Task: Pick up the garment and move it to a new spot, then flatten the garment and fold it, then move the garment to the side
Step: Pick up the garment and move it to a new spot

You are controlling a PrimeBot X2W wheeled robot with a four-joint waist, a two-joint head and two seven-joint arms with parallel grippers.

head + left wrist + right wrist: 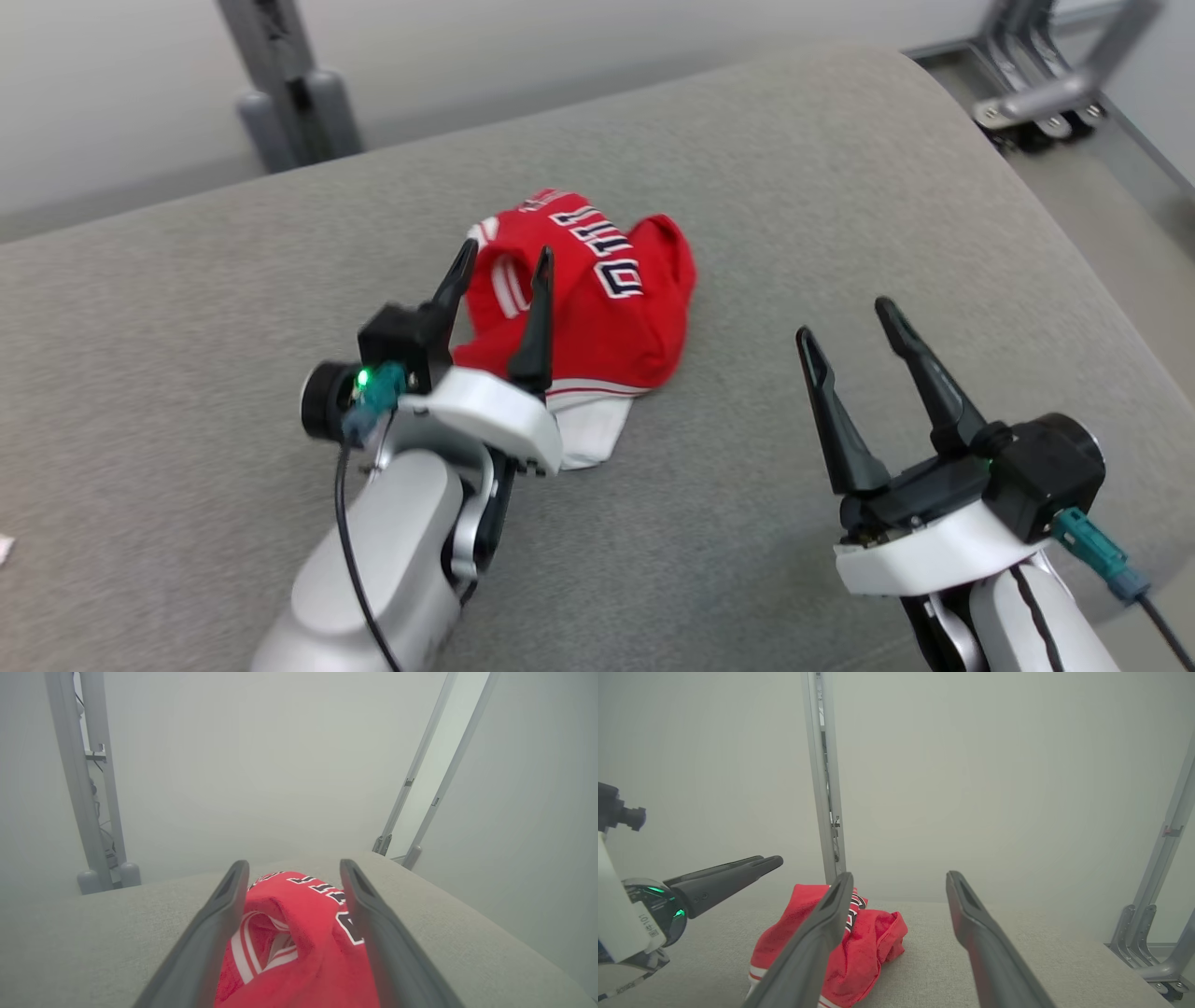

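- The garment (616,317), a red jersey with white-striped trim and dark lettering, lies crumpled in a heap on the grey padded counter (840,187). It sits directly under and just ahead of the left hand (504,252).
- The left hand's fingers are spread, one to each side of a raised fold. They pinch nothing.
- The right hand (843,319) is also spread and holds nothing. The jersey lies off to its left, apart from its fingertips.
- Handling, as I judge it: light, limp knit that will sag and drape from whatever point is pinched — not fragile, and a thin single layer could slip out.
- Where to grip: the trimmed opening (509,285) between the left fingers gives a thicker edge. The white hem (588,429), back near that hand's wrist, is the other good hold — a corner for each hand would help to spread it flat.
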